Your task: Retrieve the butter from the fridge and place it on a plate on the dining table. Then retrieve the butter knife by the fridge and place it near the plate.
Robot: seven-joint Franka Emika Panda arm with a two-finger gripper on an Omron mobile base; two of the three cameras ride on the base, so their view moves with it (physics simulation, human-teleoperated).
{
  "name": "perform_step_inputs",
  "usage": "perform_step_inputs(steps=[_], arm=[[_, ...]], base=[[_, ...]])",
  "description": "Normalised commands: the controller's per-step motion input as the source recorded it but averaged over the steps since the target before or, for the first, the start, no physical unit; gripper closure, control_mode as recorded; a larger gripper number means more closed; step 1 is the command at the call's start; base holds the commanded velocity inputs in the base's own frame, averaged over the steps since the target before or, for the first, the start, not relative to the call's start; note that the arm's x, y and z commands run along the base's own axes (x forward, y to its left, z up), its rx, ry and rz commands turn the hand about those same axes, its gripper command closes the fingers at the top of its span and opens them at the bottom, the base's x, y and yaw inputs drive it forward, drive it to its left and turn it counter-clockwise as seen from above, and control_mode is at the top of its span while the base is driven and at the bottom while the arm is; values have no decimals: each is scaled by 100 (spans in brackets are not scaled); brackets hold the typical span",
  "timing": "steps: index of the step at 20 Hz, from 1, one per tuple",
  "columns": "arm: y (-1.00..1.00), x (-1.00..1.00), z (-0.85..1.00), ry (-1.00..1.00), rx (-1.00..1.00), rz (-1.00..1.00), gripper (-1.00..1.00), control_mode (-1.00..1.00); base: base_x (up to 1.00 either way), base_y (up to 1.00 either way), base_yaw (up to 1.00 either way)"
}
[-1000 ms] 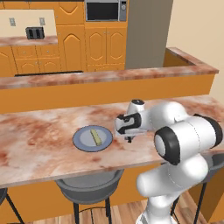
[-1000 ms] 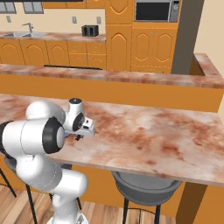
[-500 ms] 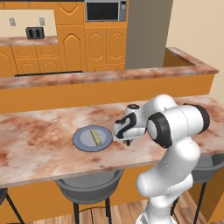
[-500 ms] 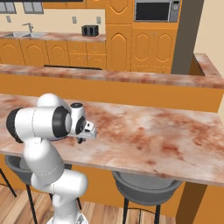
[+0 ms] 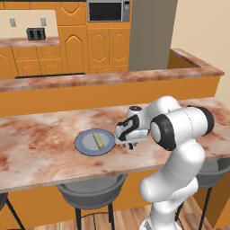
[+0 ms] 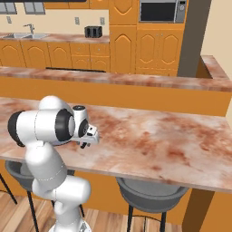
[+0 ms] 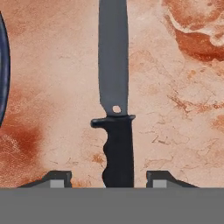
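Hand view: knife [image 7: 114,105] straight ahead, grey blade running up out of frame, dark handle pointing down between the two fingertips [image 7: 57,178]. Tips spread wide, one on each side of the handle, with bare marbled stone in the gaps; not touching it. Whether the knife lies on the table [image 7: 175,109] or hangs just above it, cannot tell. Dark curved rim of the plate [image 7: 3,74] at the left edge, near the blade but apart from it.

Left base view: gripper [image 5: 127,140] low over the table [image 5: 40,139], just right of the plate [image 5: 93,142]. Fingers hidden under the white hand here. Plate flat on the stone top, about midway between the front and back edges. Butter [image 5: 98,140] lying on the plate, about centred, long side running front to back, well inside the rim. Grey stools [image 5: 90,194] tucked under the front edge. Narrower marbled ledge [image 5: 108,78] behind, then orange cabinets [image 5: 105,45], microwave [image 5: 107,11] and toaster [image 5: 35,33].

Right base view: gripper [image 6: 89,138] close above the table [image 6: 172,140], plate and butter hidden behind the arm. Sink [image 6: 25,35] and toaster [image 6: 93,31] on the back counter, microwave [image 6: 162,11] above the cabinets.
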Motion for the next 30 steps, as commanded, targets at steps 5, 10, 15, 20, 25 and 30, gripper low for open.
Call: perform_step_inputs(steps=[5,10,15,20,25,30], arm=[[-9,-1,0,0,0,0,-100,-100],[-20,-39,41,0,0,0,-100,-100],[-1,-56,100,1,2,0,-100,-100],[3,-97,100,3,0,3,-100,-100],[10,-75,91,-1,0,7,-100,-100],[19,-58,51,-12,0,2,-100,-100]], base=[[0,0,0],[0,0,0],[0,0,0],[0,0,0],[0,0,0],[0,0,0]])
